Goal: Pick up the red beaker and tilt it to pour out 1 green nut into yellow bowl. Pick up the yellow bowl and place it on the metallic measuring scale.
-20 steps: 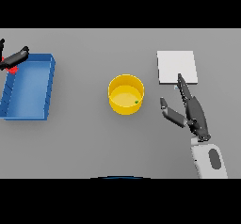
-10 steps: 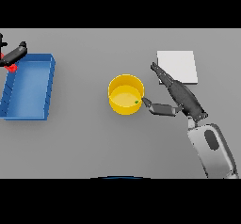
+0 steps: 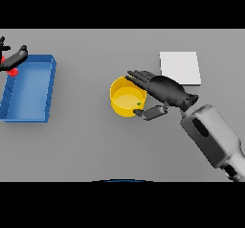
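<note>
A yellow bowl (image 3: 126,97) with a green nut (image 3: 139,103) inside sits mid-tabletop (image 3: 95,145). The right hand (image 3: 162,90) is at its right rim, fingers spread over the top, thumb below, not yet closed. The metallic scale (image 3: 180,67) lies just beyond, up-right, path unobstructed. Far left, the left hand (image 3: 13,59) grips the red beaker (image 3: 12,71) above a blue bin (image 3: 28,88).

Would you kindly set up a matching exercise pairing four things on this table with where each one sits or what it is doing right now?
Things:
1. yellow bowl
2. blue tray
3. metallic measuring scale
4. right hand

Places or states:
A. far right of the table
B. reaching over a rim
C. left side of the table
D. middle of the table, with a green nut inside

Pairs: 1-D, 2-C, 3-A, 4-B
</note>
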### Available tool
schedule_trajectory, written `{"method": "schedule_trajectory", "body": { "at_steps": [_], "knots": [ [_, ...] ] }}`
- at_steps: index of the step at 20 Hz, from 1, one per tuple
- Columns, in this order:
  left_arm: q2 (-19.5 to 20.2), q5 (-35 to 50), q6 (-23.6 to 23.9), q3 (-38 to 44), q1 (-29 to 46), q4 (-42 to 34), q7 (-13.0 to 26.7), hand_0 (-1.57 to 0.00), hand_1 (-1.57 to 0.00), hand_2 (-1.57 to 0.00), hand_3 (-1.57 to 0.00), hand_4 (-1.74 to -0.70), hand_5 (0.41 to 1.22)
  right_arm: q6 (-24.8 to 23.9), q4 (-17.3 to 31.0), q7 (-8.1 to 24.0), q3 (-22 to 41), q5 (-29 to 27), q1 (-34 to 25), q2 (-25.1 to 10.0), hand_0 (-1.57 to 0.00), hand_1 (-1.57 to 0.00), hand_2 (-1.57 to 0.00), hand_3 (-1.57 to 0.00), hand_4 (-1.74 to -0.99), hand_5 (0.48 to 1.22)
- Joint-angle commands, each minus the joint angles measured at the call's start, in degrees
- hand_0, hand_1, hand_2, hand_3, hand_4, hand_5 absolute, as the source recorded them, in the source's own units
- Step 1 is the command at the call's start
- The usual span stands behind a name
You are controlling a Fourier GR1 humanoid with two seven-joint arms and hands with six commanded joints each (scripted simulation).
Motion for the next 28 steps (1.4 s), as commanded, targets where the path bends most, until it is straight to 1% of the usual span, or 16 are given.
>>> {"method": "schedule_trajectory", "body": {
  "at_steps": [1,4,5,6,8,10,12,14,16,17,18,20,22,24,26,28],
  "knots": [
    [0.0,0.1,-0.1,0.2,-0.4,0.3,0.4,0.0,0.0,0.0,0.0,-0.76,0.717,1.7,0.6,0.5,1.3,0.8,-1.5,0.0,0.0,0.0,0.0,0.0,-1.226,0.632],
    [-0.4,0.5,-0.1,0.7,-0.4,1.1,-0.4,0.0,0.0,0.0,0.0,-0.77,0.721,3.5,3.0,0.0,4.0,2.8,-3.7,0.3,0.0,0.0,0.0,0.0,-1.21,0.641],
    [-0.4,0.8,0.1,1.0,-0.1,0.8,-1.1,0.0,0.0,0.0,0.0,-0.77,0.721,4.0,4.0,-0.9,4.7,3.2,-4.7,0.2,0.0,0.0,0.0,0.0,-1.212,0.645],
    [-0.5,1.2,0.1,1.2,0.3,0.7,-1.8,0.0,0.0,0.0,0.0,-0.78,0.721,4.5,5.0,-0.7,5.2,3.3,-5.2,0.7,0.0,0.0,0.0,0.0,-1.214,0.648],
    [-0.2,1.3,-0.1,1.3,0.2,0.7,-1.0,0.0,0.0,0.0,0.0,-0.78,0.725,4.4,6.5,-3.3,6.5,4.1,-5.4,0.5,0.0,0.0,0.0,0.0,-1.22,0.651],
    [-0.9,1.4,0.2,1.2,0.0,0.6,-1.2,0.0,0.0,0.0,0.0,-0.79,0.729,4.1,8.4,-4.6,7.4,4.9,-6.1,0.7,0.0,0.0,0.0,0.0,-1.228,0.656],
    [-0.7,1.3,0.0,1.6,-0.3,1.5,-1.7,0.0,0.0,0.0,0.0,-0.8,0.727,4.3,10.5,-4.6,8.0,5.6,-7.5,1.0,0.0,0.0,0.0,0.0,-1.242,0.664],
    [-0.5,1.7,-0.3,1.7,-0.1,1.2,-2.1,0.0,0.0,0.0,0.0,-0.8,0.725,4.8,11.1,-5.5,8.8,6.3,-7.6,0.4,0.0,0.0,0.0,0.0,-1.256,0.673],
    [-0.8,1.6,-0.1,1.6,-0.4,1.5,-2.3,0.0,0.0,0.0,0.0,-0.8,0.723,5.3,12.9,-5.0,9.6,6.7,-8.0,1.3,0.0,0.0,0.0,0.0,-1.265,0.68],
    [-0.8,1.7,0.0,1.5,0.0,1.0,-2.1,0.0,0.0,0.0,0.0,-0.8,0.723,6.2,13.2,-4.9,10.1,6.8,-8.7,1.5,0.0,0.0,0.0,0.0,-1.273,0.687],
    [-0.6,1.5,-0.1,1.2,-0.2,0.8,-1.3,0.0,0.0,0.0,0.0,-0.8,0.723,6.5,13.5,-5.6,10.1,6.7,-8.8,1.1,0.0,0.0,0.0,0.0,-1.277,0.692],
    [-0.4,1.2,0.1,0.9,0.2,0.1,-1.2,0.0,0.0,0.0,0.0,-0.79,0.725,6.8,14.3,-4.9,10.3,6.5,-9.0,2.3,0.0,0.0,0.0,0.0,-1.279,0.699],
    [-0.5,1.2,0.3,0.8,0.3,0.0,-0.9,0.0,0.0,0.0,0.0,-0.79,0.728,6.2,16.1,-6.2,10.5,6.9,-9.3,2.2,0.0,0.0,0.0,0.0,-1.285,0.706],
    [-0.3,1.4,0.5,1.2,0.0,-0.4,-0.8,0.0,0.0,0.0,0.0,-0.79,0.728,5.4,17.7,-7.0,10.7,7.1,-10.4,2.9,0.0,0.0,-0.01,-0.03,-1.286,0.712],
    [-0.6,1.3,0.4,0.7,0.2,-0.6,-0.4,0.0,0.0,0.0,0.0,-0.79,0.73,4.7,19.8,-7.9,10.8,7.1,-10.7,3.7,0.0,0.0,-0.03,-0.06,-1.293,0.738],
    [-0.1,1.1,0.9,0.5,0.5,-2.0,0.3,0.0,0.0,0.0,0.0,-0.79,0.732,5.2,19.6,-6.9,10.4,6.4,-10.4,4.6,0.0,-0.01,-0.08,-0.12,-1.333,0.8]
  ]
}}
